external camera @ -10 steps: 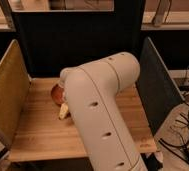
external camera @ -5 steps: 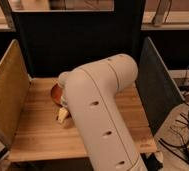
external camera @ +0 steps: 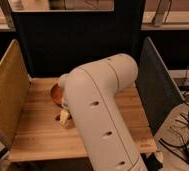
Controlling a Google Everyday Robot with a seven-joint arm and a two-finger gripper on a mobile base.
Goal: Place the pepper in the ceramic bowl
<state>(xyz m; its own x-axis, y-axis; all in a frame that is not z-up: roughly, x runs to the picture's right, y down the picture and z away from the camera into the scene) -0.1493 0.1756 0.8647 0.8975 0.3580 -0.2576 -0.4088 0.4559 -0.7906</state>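
Note:
The ceramic bowl (external camera: 55,92) is a reddish-brown dish on the left-middle of the wooden table; only its left part shows, the rest is behind my white arm (external camera: 100,110). My gripper (external camera: 63,118) pokes out as a pale tip from under the arm, just in front of the bowl and low over the table. A small dark red bit, which looks like the pepper (external camera: 57,118), lies right at the gripper's left side. I cannot tell whether it is held or lying on the table.
The wooden table (external camera: 33,135) has a yellow side panel (external camera: 5,95) on the left, a dark panel (external camera: 155,90) on the right and a black back wall (external camera: 73,45). Cables (external camera: 185,135) lie on the floor at the right.
The gripper's tip has moved a little toward the front of the table, away from the bowl's rim. The arm shifted slightly with it.

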